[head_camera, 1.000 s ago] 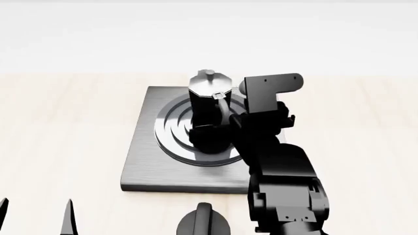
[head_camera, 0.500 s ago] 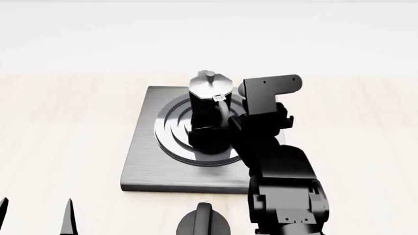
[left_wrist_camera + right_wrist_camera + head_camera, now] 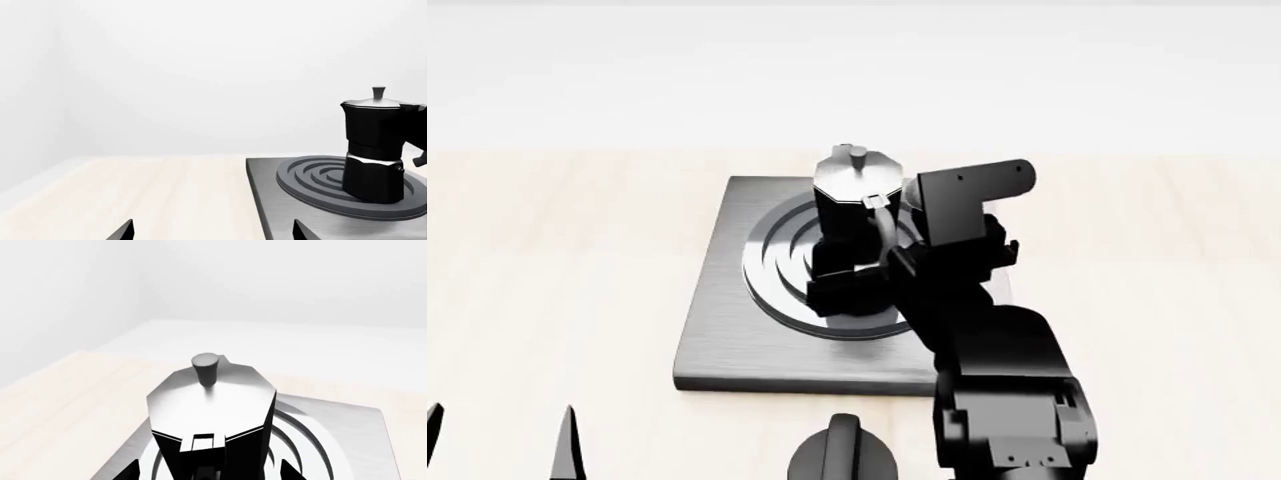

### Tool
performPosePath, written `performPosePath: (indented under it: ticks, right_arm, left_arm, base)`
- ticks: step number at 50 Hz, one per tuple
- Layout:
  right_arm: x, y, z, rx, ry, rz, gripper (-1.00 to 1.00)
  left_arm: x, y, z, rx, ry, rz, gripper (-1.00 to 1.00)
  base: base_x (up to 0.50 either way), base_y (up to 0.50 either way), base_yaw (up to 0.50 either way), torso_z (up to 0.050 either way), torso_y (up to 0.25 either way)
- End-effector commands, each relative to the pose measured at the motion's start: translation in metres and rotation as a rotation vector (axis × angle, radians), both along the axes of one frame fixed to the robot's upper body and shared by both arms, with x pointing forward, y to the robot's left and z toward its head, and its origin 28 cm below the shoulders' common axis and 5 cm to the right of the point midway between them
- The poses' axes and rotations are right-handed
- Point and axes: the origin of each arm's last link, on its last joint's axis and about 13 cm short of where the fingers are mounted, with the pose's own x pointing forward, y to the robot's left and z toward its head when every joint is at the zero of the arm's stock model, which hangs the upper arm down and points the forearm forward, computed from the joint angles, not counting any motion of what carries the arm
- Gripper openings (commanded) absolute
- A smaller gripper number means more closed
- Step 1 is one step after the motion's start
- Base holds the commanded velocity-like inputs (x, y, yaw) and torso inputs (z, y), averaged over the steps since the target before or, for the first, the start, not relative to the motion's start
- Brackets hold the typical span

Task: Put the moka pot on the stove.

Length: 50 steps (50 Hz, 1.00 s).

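Observation:
The moka pot (image 3: 857,190), black with a silver lid and a knob, stands upright on the ring burner of the grey stove (image 3: 714,340). My right gripper (image 3: 854,285) reaches in from the near side, open, low beside the pot. In the right wrist view the pot (image 3: 210,405) fills the middle, and the right gripper (image 3: 210,472) has its tips spread on either side of the lower body, with gaps. My left gripper (image 3: 501,445) hangs open at the near left, away from the stove. The left wrist view shows the pot (image 3: 373,145) on the burner, the stove (image 3: 267,200) and the left gripper (image 3: 212,235).
A squat black round knob (image 3: 843,455) sits on the light wooden table (image 3: 561,260) just in front of the stove's near edge. My right arm (image 3: 1001,380) covers the stove's near right corner. A pale wall rises behind the table.
My right arm has shifted slightly left and towards me, and a finger now juts out at the pot's base. The pot stays in place on the burner. The left gripper has not moved.

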Motion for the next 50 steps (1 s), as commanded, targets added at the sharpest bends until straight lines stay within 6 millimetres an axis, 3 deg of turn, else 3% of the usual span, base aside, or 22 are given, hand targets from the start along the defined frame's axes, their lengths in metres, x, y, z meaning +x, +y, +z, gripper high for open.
performPosePath:
  ticks: [1,19,36,50]
  right_arm:
    - [0.000,-0.002,-0.002,0.001,-0.019,0.010,1.00]
    - [-0.002,-0.003,-0.007,0.022,-0.094,0.068,1.00]
    - [-0.008,-0.014,-0.019,0.059,-0.126,0.016,1.00]
    - [-0.026,-0.015,-0.008,0.066,-0.182,0.022,1.00]
  left_arm:
    - [0.000,0.000,0.000,0.001,-0.001,-0.002,1.00]
    - [-0.001,-0.001,0.002,0.002,-0.007,-0.006,1.00]
    - [0.000,-0.002,0.002,0.003,-0.006,-0.011,1.00]
    - [0.002,-0.002,0.003,0.003,-0.008,-0.012,1.00]
  base:
    - [0.00,0.00,0.00,0.000,0.000]
    - [0.00,0.00,0.00,0.000,0.000]
    - [0.00,0.00,0.00,0.000,0.000]
    - [0.00,0.00,0.00,0.000,0.000]
